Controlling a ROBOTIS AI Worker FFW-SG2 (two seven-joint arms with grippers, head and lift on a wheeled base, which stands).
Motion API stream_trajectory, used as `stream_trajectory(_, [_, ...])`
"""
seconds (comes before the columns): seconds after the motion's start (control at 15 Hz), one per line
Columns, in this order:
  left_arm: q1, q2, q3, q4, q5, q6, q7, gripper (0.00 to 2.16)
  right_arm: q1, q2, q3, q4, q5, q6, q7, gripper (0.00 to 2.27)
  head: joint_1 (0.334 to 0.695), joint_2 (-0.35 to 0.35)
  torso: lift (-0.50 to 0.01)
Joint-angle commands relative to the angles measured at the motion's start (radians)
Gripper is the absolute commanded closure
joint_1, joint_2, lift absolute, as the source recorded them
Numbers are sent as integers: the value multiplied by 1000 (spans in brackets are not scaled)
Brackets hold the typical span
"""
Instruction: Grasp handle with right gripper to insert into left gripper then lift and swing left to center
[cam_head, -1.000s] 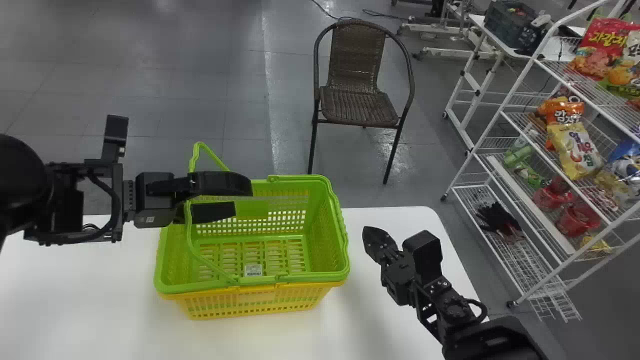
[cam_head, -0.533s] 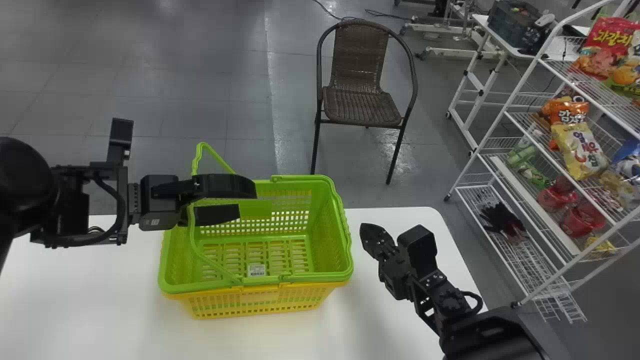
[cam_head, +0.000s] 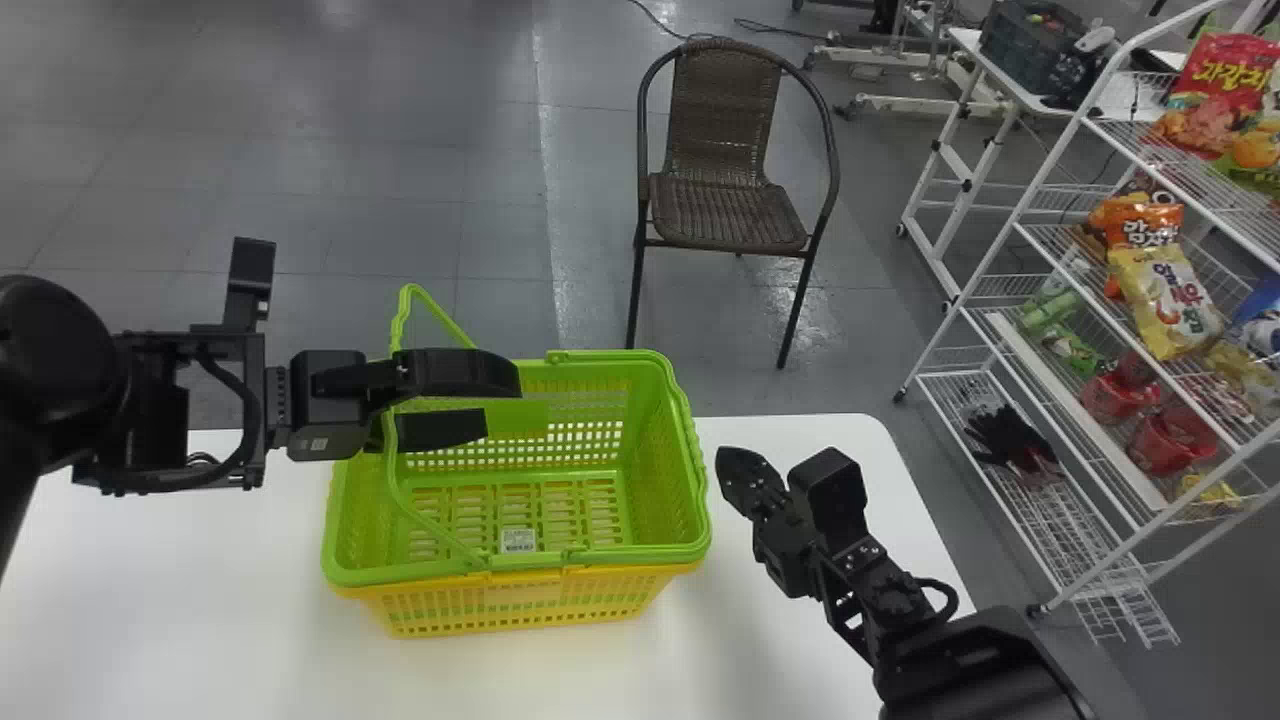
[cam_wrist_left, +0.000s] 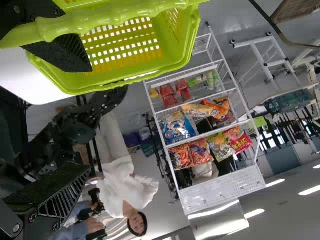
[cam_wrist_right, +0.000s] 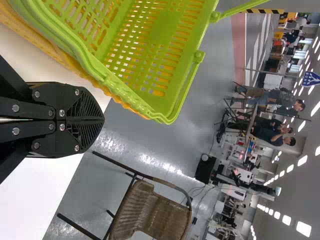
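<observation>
Right pincer (cam_wrist_right: 103, 119), clenched, has edged nearer the basket (cam_head: 640, 552) beside it; it must presumably open to fetch the handle (cam_head: 392, 470), by the spread left pincer (cam_head: 502, 403).

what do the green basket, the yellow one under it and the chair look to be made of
The green basket and yellow basket look like moulded plastic: smooth, slightly shiny, with regular slots through the walls. The chair seems to have a dark metal frame, judging by its thin bent tubes; its brown seat and back show a wicker-like weave, perhaps natural rattan or plastic strands.
</observation>
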Motion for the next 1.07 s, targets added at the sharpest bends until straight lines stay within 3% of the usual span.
stream_trajectory(0.0, [1, 1, 0, 0, 0, 0, -2, 130, -1, 1, 5, 2, -2, -1, 0, 2256, 695, -191, 0])
stream_trajectory(1.0, [11, -2, 1, -2, 3, 6, -2, 130, 0, 6, 11, -16, -17, -4, -6, 2256, 695, -183, 0])
